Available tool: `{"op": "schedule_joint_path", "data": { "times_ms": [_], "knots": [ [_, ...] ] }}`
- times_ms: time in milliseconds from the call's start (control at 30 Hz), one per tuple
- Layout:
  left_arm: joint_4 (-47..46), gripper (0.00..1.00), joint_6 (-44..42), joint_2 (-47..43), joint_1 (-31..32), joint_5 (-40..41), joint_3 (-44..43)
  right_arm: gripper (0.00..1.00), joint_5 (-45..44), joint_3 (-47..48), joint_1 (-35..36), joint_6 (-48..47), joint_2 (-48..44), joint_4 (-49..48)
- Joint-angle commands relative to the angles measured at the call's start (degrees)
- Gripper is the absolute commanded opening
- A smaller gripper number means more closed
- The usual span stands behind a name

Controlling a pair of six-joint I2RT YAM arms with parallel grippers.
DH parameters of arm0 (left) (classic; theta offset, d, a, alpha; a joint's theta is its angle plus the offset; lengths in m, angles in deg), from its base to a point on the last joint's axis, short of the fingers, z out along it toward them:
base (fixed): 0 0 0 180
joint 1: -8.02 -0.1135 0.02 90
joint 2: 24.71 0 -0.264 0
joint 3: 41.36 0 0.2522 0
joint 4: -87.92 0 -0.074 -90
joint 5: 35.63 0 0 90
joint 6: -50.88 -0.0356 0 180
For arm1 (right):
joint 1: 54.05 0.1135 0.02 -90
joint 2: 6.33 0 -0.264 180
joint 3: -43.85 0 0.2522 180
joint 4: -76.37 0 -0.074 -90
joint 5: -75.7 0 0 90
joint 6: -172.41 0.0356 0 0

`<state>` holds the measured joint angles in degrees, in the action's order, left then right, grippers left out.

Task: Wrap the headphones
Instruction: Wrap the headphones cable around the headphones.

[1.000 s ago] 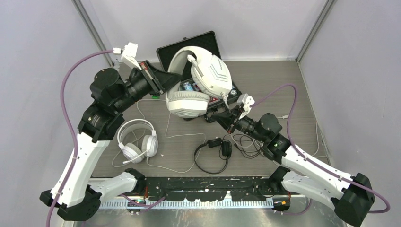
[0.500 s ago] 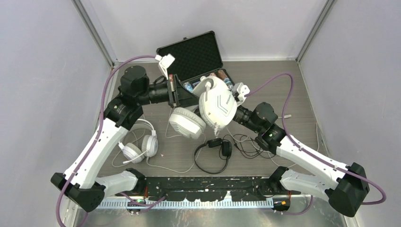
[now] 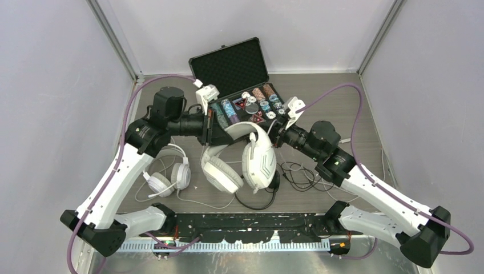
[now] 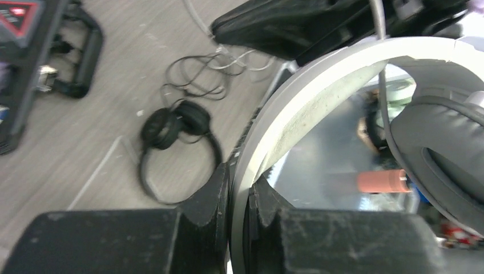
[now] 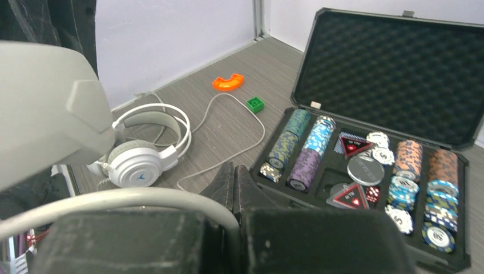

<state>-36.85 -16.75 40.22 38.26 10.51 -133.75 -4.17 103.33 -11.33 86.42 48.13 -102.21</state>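
Two grippers are meeting at the bulky white-grey over-ear headphones right now, holding them up off the table in the middle. The left gripper is pinching the pale headband edge-on between its fingers, and both ear cups are hanging down toward the near edge. The right gripper is sitting at the other end of the band with its fingers pressed tight together. A pale grey curved strip is running right up to them, but I can't tell if it's actually being pinched.

The slim black on-ear pair is lying flat on the table under the hanging cups, its thin cord bunching up just beside it. The white round-cup pair is resting on the table under the left arm, well apart from the black one.

Behind everything, a black poker chip case is sitting open, with chip stacks showing. A small orange piece and a green block are lying near it.
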Motion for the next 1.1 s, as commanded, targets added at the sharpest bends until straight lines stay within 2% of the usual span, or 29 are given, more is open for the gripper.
{"op": "schedule_joint_path", "data": {
  "times_ms": [0, 100, 333, 467, 633, 733, 900, 1067],
  "knots": [
    [7.1, 0.00, -12.9, -4.8, 0.0, 8.9, -2.9, 0.00, -2.8, 4.6, -0.4, -1.0, -3.7, 9.6],
    [8.4, 0.00, -17.9, -6.1, 0.0, 14.9, -2.6, 0.00, -0.4, 6.3, -0.5, -0.3, -4.3, 17.5],
    [8.0, 0.00, -28.7, -7.5, 0.0, 19.0, -0.2, 0.00, 2.0, 15.8, -0.4, 3.1, 0.1, 32.0],
    [8.3, 0.00, -33.7, -7.3, 0.0, 24.1, 0.4, 0.00, 2.1, 20.8, -0.4, 5.6, 2.4, 38.7],
    [5.5, 0.00, -36.6, -6.9, 0.0, 27.0, 1.1, 0.00, 4.4, 23.1, -0.4, 9.8, 3.9, 40.8],
    [2.8, 0.00, -35.6, -7.1, 0.0, 28.1, 2.2, 0.00, 7.0, 23.9, -0.4, 12.6, 4.6, 41.3],
    [-0.1, 0.00, -35.3, -7.7, 0.0, 35.0, 4.6, 0.00, 4.3, 25.8, -0.4, 14.4, 4.2, 42.9],
    [-3.5, 0.00, -34.0, -8.9, 0.0, 37.6, 6.0, 0.00, 8.5, 26.3, -0.4, 17.3, 4.4, 42.0]
  ]
}}
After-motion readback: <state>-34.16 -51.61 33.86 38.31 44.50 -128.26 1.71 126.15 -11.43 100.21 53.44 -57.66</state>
